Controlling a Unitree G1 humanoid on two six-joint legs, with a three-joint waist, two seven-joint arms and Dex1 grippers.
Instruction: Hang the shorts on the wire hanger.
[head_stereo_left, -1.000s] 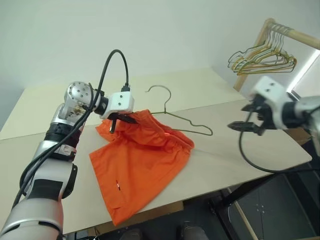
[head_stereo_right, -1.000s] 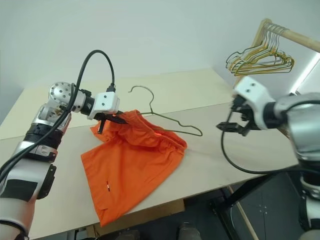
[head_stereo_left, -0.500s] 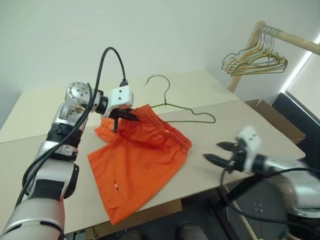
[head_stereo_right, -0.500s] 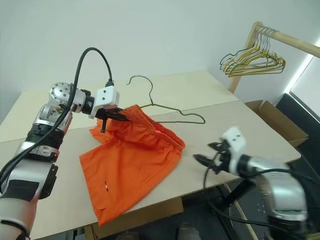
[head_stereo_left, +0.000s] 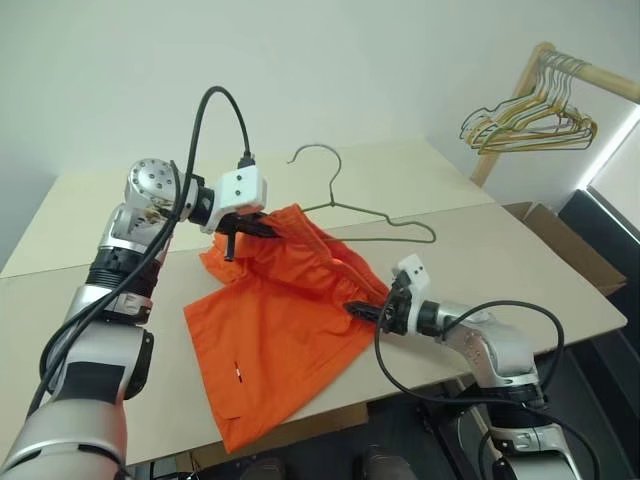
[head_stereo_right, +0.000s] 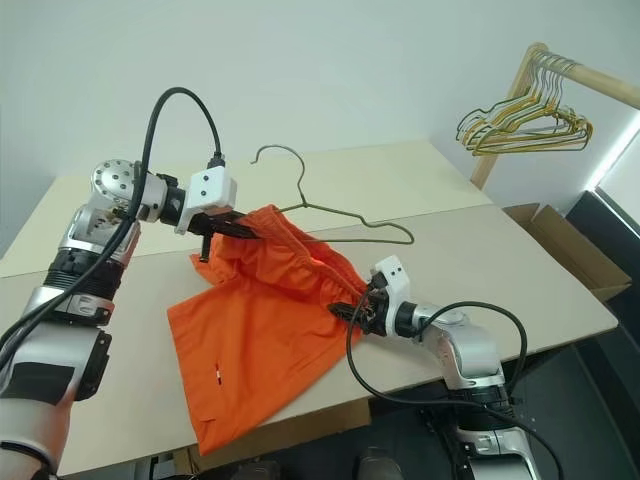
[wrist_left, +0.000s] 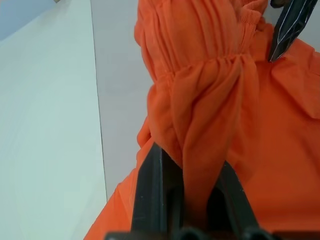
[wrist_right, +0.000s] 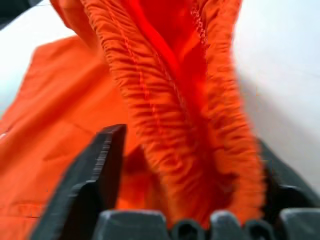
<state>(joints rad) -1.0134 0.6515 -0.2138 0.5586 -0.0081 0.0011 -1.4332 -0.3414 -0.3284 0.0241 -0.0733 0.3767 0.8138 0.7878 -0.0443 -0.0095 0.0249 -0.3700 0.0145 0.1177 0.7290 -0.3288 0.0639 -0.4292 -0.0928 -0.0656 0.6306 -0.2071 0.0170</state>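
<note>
- The bright orange fabric shorts (head_stereo_left: 285, 320) lie on the pale wooden desk (head_stereo_left: 520, 270), with the gathered elastic waistband lifted at one end and the legs spread flat toward 7 o'clock in the head views.
- The waistband's long axis runs from about 10 o'clock down to 4 o'clock, between the two hands.
- The left hand (head_stereo_left: 250, 226) is clamped on the upper end of the waistband; in the left wrist view the fabric is pinched between its black fingers (wrist_left: 155, 200) and held clear of the desk.
- The right hand (head_stereo_right: 350, 312) sits at the lower end of the waistband, with the gathered band lying between its fingers (wrist_right: 102, 165). They stand somewhat apart around the cloth, and whether a firm grip has been made cannot be told.
- The thin dark olive-green wire hanger (head_stereo_left: 385, 218) lies flat on the desk just beyond the shorts, at about 1 o'clock from them, its curved hook pointing toward 11 o'clock and its triangular body partly hidden under the raised fabric.
- The hanger lies at about 12 o'clock from the right hand and 3 o'clock from the left hand; the left is judged the nearer to its hook.
- The coming move is judged to depend on both ends of the waistband being held, so that it can be stretched open and brought to the hanger.
- The shorts look soft and creased, and wider than either hand.
</note>
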